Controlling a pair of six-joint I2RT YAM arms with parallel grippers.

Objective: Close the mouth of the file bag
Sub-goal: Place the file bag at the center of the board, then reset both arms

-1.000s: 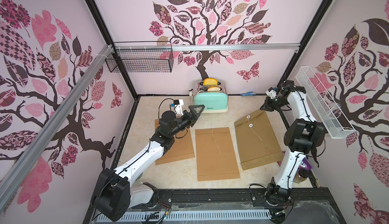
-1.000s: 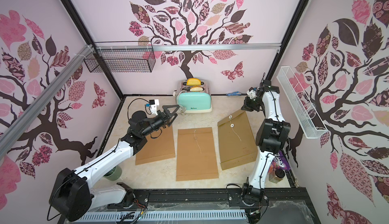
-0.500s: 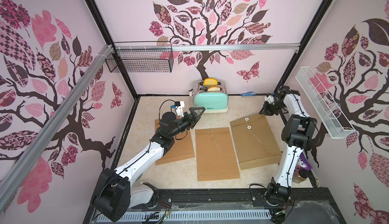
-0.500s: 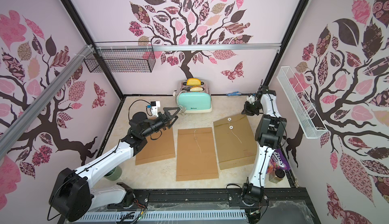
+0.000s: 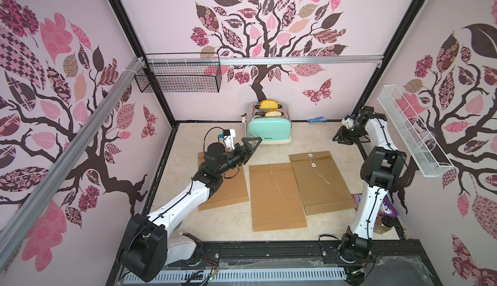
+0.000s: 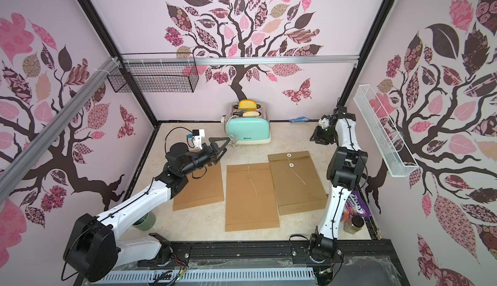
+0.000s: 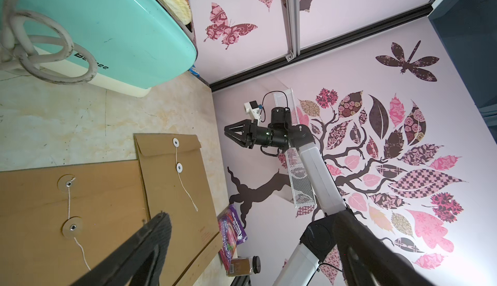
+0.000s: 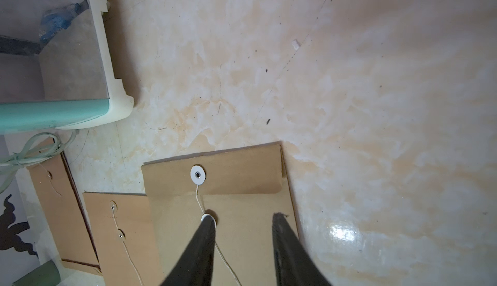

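While the left end effector [image 5: 250,148] is staying spread wide and empty above the left envelope [image 5: 231,187] at 9 o'clock, the right end effector [image 8: 243,220], clamped shut a second ago, is now standing partly open with nothing between its fingers, hovering above the tabletop [image 5: 309,142] near 2 o'clock. The file bag [image 5: 321,182] is lying flat at 3 o'clock, just beside the middle envelope [image 5: 277,193]. Its mouth end is now sitting further toward 9 o'clock than a second ago. Its flap is lying folded over, and its string [image 5: 321,175] is trailing loose toward 5 o'clock. The toaster [image 5: 269,128] is standing unmoved at 12 o'clock.
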